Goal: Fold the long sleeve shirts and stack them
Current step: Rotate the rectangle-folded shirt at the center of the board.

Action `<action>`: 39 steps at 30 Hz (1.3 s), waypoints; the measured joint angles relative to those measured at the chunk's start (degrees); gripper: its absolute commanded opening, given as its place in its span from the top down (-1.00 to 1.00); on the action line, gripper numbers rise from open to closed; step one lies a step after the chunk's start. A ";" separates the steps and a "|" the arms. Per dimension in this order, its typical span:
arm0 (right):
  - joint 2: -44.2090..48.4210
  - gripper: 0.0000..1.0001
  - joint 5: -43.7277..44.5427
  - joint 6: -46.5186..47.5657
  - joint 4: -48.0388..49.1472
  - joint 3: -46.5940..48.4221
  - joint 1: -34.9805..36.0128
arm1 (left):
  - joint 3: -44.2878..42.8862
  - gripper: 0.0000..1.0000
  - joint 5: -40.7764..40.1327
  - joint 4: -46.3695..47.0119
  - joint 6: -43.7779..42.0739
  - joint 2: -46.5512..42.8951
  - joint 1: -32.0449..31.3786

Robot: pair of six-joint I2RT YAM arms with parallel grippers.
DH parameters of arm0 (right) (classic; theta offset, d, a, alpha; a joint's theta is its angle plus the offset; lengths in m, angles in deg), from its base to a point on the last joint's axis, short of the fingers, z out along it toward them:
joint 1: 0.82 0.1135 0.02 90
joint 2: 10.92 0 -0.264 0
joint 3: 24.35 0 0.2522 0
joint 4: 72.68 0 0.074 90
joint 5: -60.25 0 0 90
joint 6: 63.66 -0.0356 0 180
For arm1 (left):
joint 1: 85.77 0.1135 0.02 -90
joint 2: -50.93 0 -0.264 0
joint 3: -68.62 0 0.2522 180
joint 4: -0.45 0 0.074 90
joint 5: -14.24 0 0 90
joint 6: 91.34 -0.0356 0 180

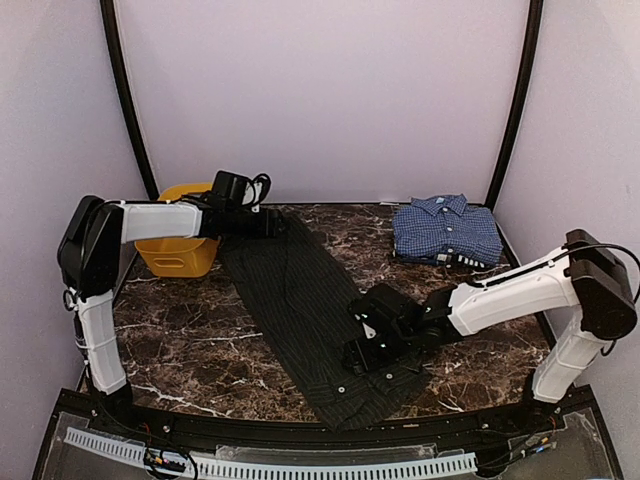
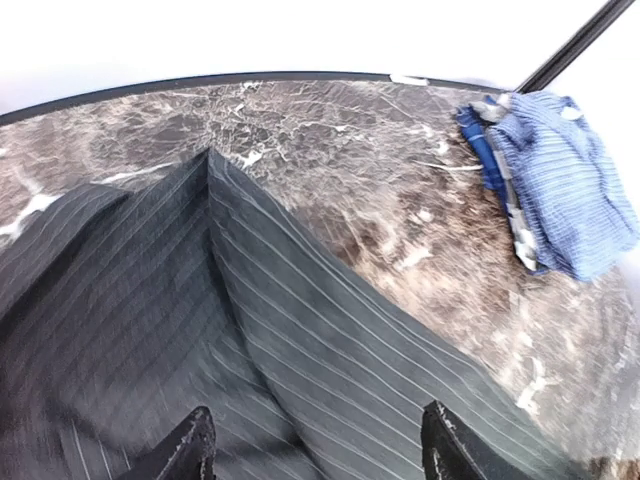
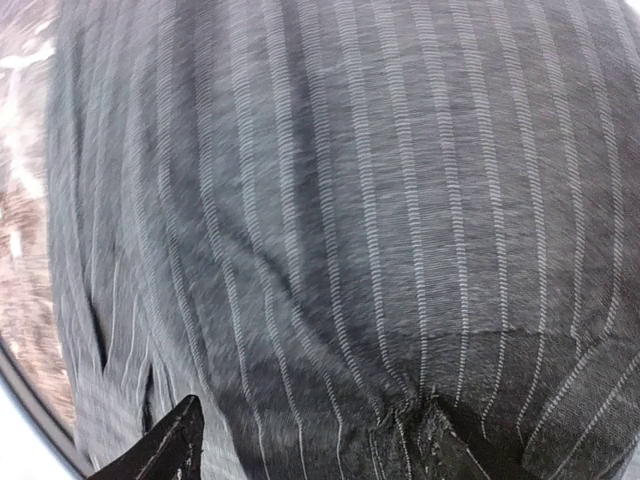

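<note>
Left gripper [image 1: 280, 225] and right gripper [image 1: 357, 354], both spread, sit at opposite ends of the black pinstriped shirt [image 1: 290, 290], likely to fold it in half.

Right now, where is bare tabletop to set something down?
Bare marble lies left of the black pinstriped cloth shirt, toward the left arm's base, and between it and the folded blue checked shirt. Crowded: near yellow plastic basket, near right tool.
</note>
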 measured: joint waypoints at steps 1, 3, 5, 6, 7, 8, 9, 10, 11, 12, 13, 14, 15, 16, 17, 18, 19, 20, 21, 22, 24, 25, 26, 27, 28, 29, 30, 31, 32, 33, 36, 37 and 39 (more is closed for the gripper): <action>-1.51 -0.42 -0.37 0.04 0.24 1.75 1.07 | 2.05 -0.39 -0.13 0.09 0.20 -2.34 0.00; -3.30 -0.43 -1.07 0.70 0.59 4.37 2.64 | 7.13 -0.39 -0.85 0.66 0.57 -7.87 0.00; -3.28 -0.44 -1.51 1.55 0.61 5.79 3.54 | 11.39 -0.39 -1.44 1.14 1.07 -11.98 0.00; -3.08 -0.44 -1.49 2.10 0.63 6.36 3.69 | 13.22 -0.39 -1.55 1.38 1.42 -13.31 0.00; -2.80 -0.44 -1.33 2.71 0.76 6.93 3.69 | 14.75 -0.39 -1.60 1.57 1.84 -14.05 0.00; -2.45 -0.44 -1.18 3.39 0.81 7.39 3.69 | 15.82 -0.39 -1.57 1.68 2.12 -14.19 0.00; -2.14 -0.44 -1.05 3.85 0.81 7.76 3.69 | 16.79 -0.39 -1.55 1.70 2.51 -14.01 0.00; -1.75 -0.44 -0.76 4.50 0.81 8.17 3.65 | 17.57 -0.39 -1.42 1.70 2.89 -13.33 0.00; -1.38 -0.44 -0.35 4.98 0.83 8.52 3.63 | 17.97 -0.39 -1.27 1.68 3.23 -12.39 -0.02; -0.96 -0.44 0.07 5.46 0.85 8.85 3.63 | 18.01 -0.39 -1.05 1.75 3.61 -10.82 -0.11; -0.63 -0.44 0.26 5.81 0.92 8.96 3.63 | 17.97 -0.39 -0.92 1.99 3.82 -9.60 -0.11; -0.33 -0.45 0.48 6.05 0.96 8.96 3.63 | 17.66 -0.39 -0.79 2.03 4.00 -8.22 -0.13; 0.07 -0.45 0.83 6.21 0.90 8.96 3.63 | 16.76 -0.39 -0.66 2.03 4.24 -6.19 -0.17; 0.35 -0.45 1.25 6.27 0.83 8.96 3.63 | 15.50 -0.39 -0.57 2.05 4.35 -4.07 -0.22; 0.61 -0.45 1.57 6.27 0.74 8.96 3.63 | 13.99 -0.39 -0.48 2.10 4.46 -1.60 -0.28; 0.81 -0.45 1.84 6.25 0.74 8.94 3.63 | 12.26 -0.38 -0.39 2.08 4.68 0.83 -0.35; 1.01 -0.45 2.21 6.23 0.79 8.81 3.63 | 10.73 -0.38 -0.26 2.99 4.66 2.43 -0.37; 1.27 -0.45 2.51 6.21 0.83 8.52 3.63 | 9.29 -0.38 -0.11 2.97 4.81 3.32 -0.39; 1.62 -0.45 2.82 6.19 0.81 8.07 3.63 | 7.72 -0.38 0.04 2.93 4.90 4.42 -0.44; 1.99 -0.45 3.13 6.05 0.76 7.56 3.63 | 6.40 -0.38 0.15 2.95 5.01 5.46 -0.48; 2.47 -0.45 3.72 5.97 0.55 6.78 3.61 | 4.24 -0.37 0.70 3.02 5.05 7.23 -0.61; 2.56 -0.45 4.11 5.88 0.48 6.47 3.61 | 3.10 -0.37 1.05 2.95 5.03 8.09 -0.70; 2.56 -0.45 4.52 5.77 0.35 6.34 3.54 | 1.79 -0.37 1.44 2.95 4.98 9.05 -0.87; 2.56 -0.45 5.01 5.70 0.20 6.21 3.32 | 0.22 -0.37 1.92 2.78 4.79 10.14 -1.07; 2.56 -0.46 5.33 5.57 -0.04 6.16 3.23 | -1.53 -0.37 2.36 2.58 4.70 11.28 -1.38; 2.56 -0.46 5.70 5.51 -0.33 6.16 3.04 | -3.37 -0.37 2.62 2.29 4.28 12.57 -1.77; 2.56 -0.46 6.14 5.51 -0.79 6.14 2.75 | -5.29 -0.37 2.82 1.97 4.02 13.75 -2.23; 2.56 -0.46 6.40 5.51 -1.11 6.14 2.38 | -7.28 -0.37 3.06 1.40 3.65 15.04 -2.67; 2.56 -0.46 6.56 5.53 -1.29 6.10 2.03 | -9.97 -0.37 3.50 0.79 3.39 16.70 -3.28; 2.54 -0.45 6.67 5.55 -1.44 5.97 1.64 | -11.91 -0.37 3.67 0.57 3.19 17.94 -3.72; 2.25 -0.45 6.64 6.05 -1.36 4.83 0.68 | -19.89 -0.39 4.57 -1.25 2.93 22.77 -4.79; 2.01 -0.45 6.54 6.32 -1.36 4.50 0.61 | -22.43 -0.39 4.85 -1.88 2.91 24.26 -5.07; 0.96 -0.45 6.34 7.30 -1.11 4.11 0.39 | -26.08 -0.40 5.01 -2.78 2.97 26.32 -5.40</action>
